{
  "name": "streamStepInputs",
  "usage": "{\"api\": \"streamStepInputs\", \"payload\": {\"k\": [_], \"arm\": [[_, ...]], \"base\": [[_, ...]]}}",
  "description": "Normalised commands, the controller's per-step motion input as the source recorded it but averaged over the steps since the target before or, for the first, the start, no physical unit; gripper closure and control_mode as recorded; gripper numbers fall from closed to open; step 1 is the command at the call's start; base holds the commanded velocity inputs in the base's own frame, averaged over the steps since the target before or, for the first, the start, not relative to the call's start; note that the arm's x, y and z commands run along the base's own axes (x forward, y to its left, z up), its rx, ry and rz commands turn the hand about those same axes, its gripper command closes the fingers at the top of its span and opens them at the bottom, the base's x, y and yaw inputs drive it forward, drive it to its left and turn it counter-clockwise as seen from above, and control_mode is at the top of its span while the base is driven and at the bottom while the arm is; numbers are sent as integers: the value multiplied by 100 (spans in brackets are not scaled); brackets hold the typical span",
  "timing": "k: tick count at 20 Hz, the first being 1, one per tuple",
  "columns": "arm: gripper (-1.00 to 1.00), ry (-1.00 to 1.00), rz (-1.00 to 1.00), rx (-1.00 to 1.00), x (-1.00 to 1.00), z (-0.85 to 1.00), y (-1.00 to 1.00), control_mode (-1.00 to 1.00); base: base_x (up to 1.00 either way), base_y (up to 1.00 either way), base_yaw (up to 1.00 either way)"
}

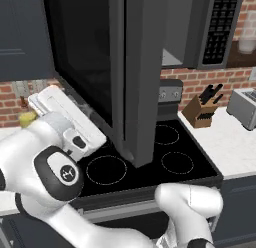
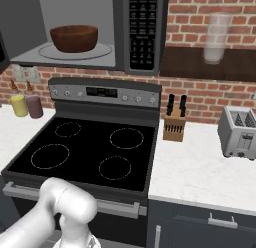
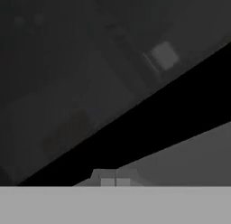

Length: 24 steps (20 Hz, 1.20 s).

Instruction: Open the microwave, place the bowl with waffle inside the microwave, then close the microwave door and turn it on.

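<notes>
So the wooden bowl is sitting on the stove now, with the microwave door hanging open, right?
Not quite. The bowl sits inside the microwave, on its glass turntable, not on the stove; the right base view shows this. The microwave door does hang open.

Left base view peering forward past the wide dark grey swung-out microwave door (image 1: 100,67), right base view looking down over the same black four-ring stove (image 2: 90,152), hand view pressed close against dark glass.

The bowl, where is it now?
In the right base view the bowl sits on the glass turntable inside the open microwave, left of its keypad.
</notes>
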Motion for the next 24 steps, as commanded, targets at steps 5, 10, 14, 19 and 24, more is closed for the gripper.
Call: {"api": "streamStepInputs", "payload": {"k": [5, 10, 14, 19, 24], "arm": [[100, 39, 1, 19, 51, 23, -100, -100], [100, 39, 3, 18, 69, 23, -100, -100], [100, 24, 9, 25, 80, 18, -100, -100], [100, 5, 10, 32, 93, 3, -100, -100], [100, 0, 6, 27, 100, 0, -92, -100]], "base": [[0, 0, 0], [0, 0, 0], [0, 0, 0], [0, 0, 0], [0, 0, 0]]}}
